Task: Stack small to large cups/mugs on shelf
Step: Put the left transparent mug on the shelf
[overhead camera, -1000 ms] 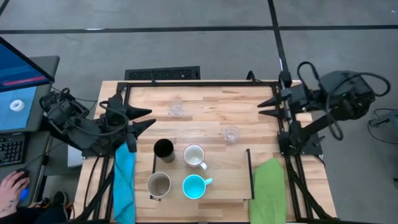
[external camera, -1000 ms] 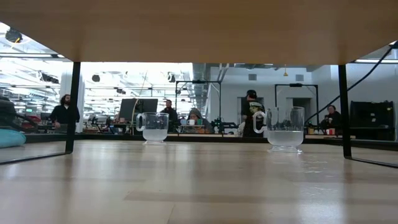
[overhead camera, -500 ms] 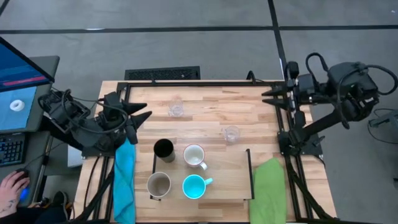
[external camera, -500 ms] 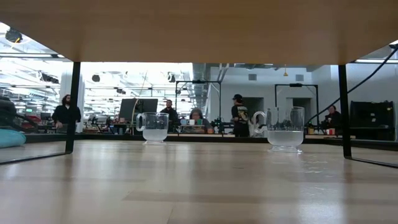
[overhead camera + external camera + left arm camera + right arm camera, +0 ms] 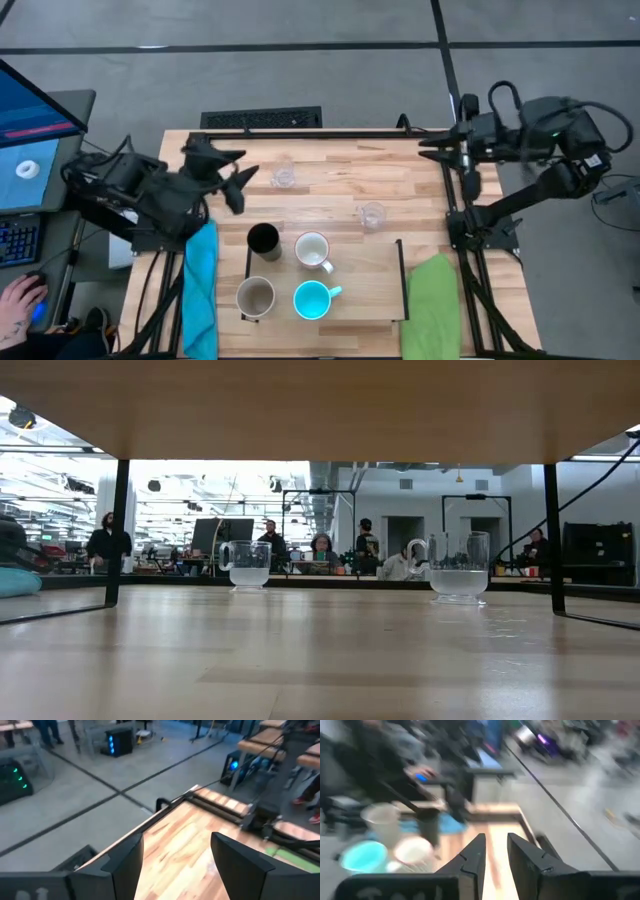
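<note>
Four cups stand upright, mouths up, on the shelf [image 5: 400,262] at the near middle: black tumbler [image 5: 263,240], white mug [image 5: 313,250], tan mug [image 5: 255,296], blue mug [image 5: 313,300]. Two clear glasses [image 5: 284,176] wait farther back on the surface [image 5: 330,190]. Left gripper [image 5: 228,172] has spread, empty fingers raised high above the table top. Right gripper [image 5: 432,150] holds nothing, fingers narrowly apart, at the far right.
</note>
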Robot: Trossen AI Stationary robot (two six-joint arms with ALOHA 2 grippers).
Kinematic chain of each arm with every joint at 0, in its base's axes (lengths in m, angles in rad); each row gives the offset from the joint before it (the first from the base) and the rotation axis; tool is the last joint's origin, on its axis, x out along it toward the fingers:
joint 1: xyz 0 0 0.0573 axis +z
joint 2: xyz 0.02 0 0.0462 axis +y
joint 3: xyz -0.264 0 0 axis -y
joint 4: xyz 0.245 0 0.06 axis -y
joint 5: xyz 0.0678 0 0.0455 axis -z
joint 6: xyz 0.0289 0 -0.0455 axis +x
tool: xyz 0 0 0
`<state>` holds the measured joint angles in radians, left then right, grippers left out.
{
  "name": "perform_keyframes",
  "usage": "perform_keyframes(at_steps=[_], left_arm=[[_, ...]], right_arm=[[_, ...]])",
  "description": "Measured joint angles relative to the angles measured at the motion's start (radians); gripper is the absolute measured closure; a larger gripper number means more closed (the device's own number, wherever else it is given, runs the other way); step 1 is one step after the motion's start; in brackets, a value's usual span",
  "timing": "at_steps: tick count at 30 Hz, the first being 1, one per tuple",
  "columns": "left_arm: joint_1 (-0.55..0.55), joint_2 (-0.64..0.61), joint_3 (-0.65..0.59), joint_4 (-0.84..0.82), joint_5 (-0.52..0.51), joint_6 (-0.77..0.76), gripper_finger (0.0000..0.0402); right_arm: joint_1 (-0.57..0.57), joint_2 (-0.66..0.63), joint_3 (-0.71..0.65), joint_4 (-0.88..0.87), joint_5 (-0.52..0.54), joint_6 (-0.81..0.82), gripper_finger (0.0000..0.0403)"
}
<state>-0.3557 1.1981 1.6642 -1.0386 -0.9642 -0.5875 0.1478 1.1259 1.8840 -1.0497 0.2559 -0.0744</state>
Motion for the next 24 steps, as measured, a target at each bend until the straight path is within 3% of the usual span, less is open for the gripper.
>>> perform_keyframes(at_steps=[4,9,16,24], left_arm=[[0.176,0.018,0.001,0.016,0.179,0.061,0.0176],[0.363,0.035,0.001,0.061,0.408,0.162,0.0177],[0.537,0.046,-0.037,0.096,0.654,0.303,0.0177],[0.781,0.010,-0.254,0.101,0.864,0.390,0.0177]], right_arm=[[-0.003,0.058,0.000,-0.147,0.098,0.060,0.0300],[-0.058,0.138,-0.001,-0.292,0.106,0.102,0.0300],[-0.186,0.190,-0.108,-0.277,-0.107,0.068,0.0300],[-0.210,0.178,-0.308,-0.135,-0.146,0.101,0.0300]])
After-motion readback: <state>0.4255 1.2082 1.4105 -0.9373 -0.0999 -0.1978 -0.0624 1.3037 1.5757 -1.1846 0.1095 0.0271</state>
